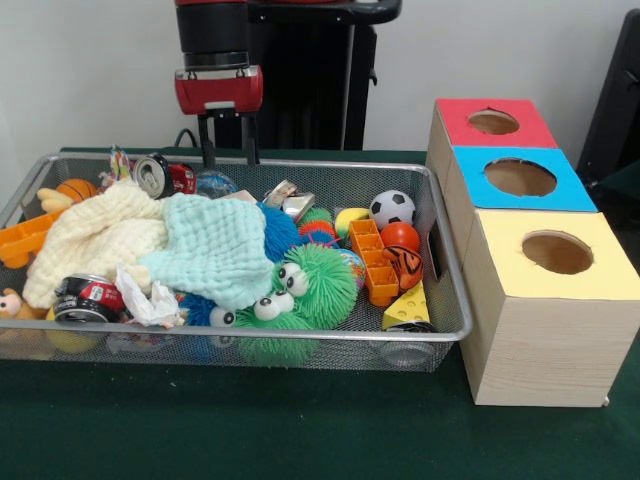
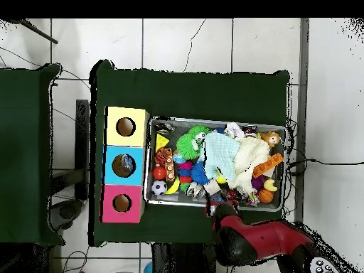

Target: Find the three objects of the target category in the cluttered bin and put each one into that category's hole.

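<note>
Bin point(image 1: 452, 318) of wire mesh, set on the green tabletop point(image 1: 300, 430), crammed with mixed toys. Nearest the front rim: one yellow cheese wedge point(image 1: 408, 306), two green fuzzy creatures with googly eyes point(image 1: 305, 285), one crumpled white tissue point(image 1: 148, 300), one red can point(image 1: 88, 298). Middle: one pale mint cloth point(image 1: 212, 248) lying beside and partly over one cream cloth point(image 1: 98, 238), one orange block strip point(image 1: 372, 262), one tiger-striped ball point(image 1: 402, 268), one plain orange-red ball point(image 1: 400, 236), one blue spiky ball point(image 1: 280, 232). Toward the far rim: one soccer ball point(image 1: 392, 208), one small basketball point(image 1: 76, 189), a second can point(image 1: 156, 175). Just beside the bin, three wooden boxes in a row, each with one round hole on top: yellow box point(image 1: 545, 305) nearest, blue box point(image 1: 518, 180) in the middle, red box point(image 1: 490, 124) farthest. Gripper point(image 1: 228, 150) hangs over the bin's far rim; jaws stand fully open, holding nothing and touching nothing that can be made out.
</note>
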`<state>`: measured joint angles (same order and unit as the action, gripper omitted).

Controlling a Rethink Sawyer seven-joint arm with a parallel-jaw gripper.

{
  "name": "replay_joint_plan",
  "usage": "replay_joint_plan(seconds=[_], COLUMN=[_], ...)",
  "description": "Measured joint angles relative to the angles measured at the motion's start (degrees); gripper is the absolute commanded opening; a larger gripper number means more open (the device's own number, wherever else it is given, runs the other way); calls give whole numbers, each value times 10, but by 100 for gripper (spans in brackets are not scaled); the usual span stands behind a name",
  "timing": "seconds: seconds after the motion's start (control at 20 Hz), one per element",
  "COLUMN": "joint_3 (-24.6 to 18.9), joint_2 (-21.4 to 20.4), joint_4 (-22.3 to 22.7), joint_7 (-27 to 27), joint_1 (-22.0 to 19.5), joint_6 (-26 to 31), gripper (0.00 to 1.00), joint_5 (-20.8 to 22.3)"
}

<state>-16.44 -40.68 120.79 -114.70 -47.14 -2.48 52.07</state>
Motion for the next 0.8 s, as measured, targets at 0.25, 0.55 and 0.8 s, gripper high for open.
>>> replay_joint_plan(seconds=[0.25, 0.55, 0.8], joint_3=[11, 19, 24], joint_2=[0, 0, 2], joint_4=[2, 2, 2], joint_7=[0, 0, 0], joint_1=[11, 17, 13], joint_6=[18, 31, 32], gripper=[100, 100, 100], joint_5=[-9, -9, -9])
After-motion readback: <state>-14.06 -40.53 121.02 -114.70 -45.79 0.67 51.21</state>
